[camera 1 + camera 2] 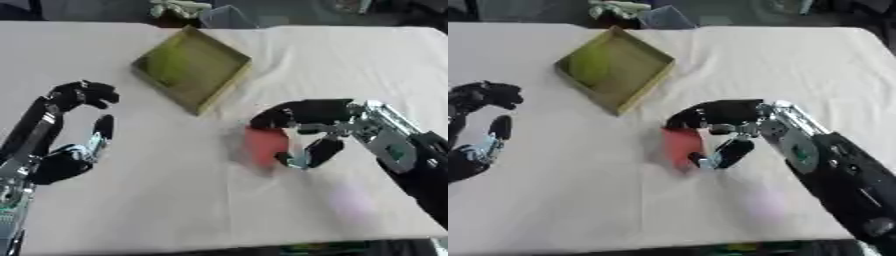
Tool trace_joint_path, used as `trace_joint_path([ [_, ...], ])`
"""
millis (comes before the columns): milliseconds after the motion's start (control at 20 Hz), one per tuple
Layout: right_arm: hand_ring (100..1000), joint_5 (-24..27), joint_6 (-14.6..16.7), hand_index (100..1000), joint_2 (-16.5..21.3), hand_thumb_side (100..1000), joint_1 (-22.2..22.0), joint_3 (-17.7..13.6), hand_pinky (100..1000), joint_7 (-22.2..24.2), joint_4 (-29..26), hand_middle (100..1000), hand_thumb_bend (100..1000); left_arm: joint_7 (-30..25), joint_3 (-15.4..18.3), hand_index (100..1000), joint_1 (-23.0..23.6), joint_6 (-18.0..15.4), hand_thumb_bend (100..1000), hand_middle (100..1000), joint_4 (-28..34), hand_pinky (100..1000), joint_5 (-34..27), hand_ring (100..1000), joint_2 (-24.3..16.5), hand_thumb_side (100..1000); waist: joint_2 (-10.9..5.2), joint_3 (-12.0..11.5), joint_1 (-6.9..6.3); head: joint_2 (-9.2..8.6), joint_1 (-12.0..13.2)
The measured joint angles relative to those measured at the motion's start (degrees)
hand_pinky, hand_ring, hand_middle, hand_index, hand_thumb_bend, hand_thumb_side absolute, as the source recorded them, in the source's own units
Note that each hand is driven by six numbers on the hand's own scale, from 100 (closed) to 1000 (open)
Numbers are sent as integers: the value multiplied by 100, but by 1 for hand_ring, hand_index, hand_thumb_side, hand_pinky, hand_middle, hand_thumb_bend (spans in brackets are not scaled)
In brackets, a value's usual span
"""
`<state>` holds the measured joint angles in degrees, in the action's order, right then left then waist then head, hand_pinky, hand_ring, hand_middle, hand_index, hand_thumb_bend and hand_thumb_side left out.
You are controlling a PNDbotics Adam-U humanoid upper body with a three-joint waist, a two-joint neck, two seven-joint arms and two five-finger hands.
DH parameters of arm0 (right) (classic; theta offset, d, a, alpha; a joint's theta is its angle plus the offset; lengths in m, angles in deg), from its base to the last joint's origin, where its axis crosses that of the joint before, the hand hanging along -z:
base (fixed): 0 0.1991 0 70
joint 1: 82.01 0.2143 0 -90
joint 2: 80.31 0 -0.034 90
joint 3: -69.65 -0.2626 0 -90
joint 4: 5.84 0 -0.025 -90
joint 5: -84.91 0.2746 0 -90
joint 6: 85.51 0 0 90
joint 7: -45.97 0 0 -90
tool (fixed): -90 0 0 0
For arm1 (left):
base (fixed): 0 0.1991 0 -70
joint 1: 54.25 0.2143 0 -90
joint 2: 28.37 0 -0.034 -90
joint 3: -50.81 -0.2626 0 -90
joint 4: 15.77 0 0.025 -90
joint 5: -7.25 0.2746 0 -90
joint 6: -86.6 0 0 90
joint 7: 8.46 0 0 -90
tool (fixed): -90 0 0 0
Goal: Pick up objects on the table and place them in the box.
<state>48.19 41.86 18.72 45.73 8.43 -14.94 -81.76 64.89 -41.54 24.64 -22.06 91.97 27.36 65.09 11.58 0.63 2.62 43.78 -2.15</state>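
Left eye view
Counter: I see the counter [131, 210] covered in a pale cloth, running slightly askew.
Box: the olive-green box [192, 67] sits toward the far middle, turned corner-on to me, open on top; I can't make out anything inside it.
Red object: a red block-like object [263, 145] stands on the cloth, near the box's closest corner but apart from it.
Right robot hand: my right robot hand [328, 125] comes in from the right; its fingers arch over the top of the red object and the thumb curls in at its lower right side, so it is pinching that object.
Left robot hand: my left robot hand [74, 130] is at the left edge, fingers curled at the tips, thumb apart, nothing between them.

Right eye view
Box: the box [614, 67] shows its four raised walls and a greenish floor.
Red object: the object [681, 145] is between the fingers and thumb of the right robot hand [745, 122], resting on or just above the cloth; I can't tell which.
Left robot hand: it [479, 125] is cut off by the left edge, well apart from the box.
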Motion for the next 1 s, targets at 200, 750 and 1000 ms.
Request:
trace_joint_path([
  [200,889,-50,78,1000,0,360,-15,-18,921,-78,0,788,100,-1,0,756,0,0,100,636,0,674,-4,816,0,584,2,-1,2,0,0],
  [750,768,-24,406,1000,-17,248,-55,-127,866,-406,39,379,100,-14,0,755,0,-9,100,636,0,672,-25,814,0,583,11,0,-1,1,0],
  [1000,741,95,468,988,-62,229,-36,-232,854,-489,33,319,100,-22,0,755,0,-17,100,636,0,669,-40,813,0,583,11,1,-4,2,3],
])
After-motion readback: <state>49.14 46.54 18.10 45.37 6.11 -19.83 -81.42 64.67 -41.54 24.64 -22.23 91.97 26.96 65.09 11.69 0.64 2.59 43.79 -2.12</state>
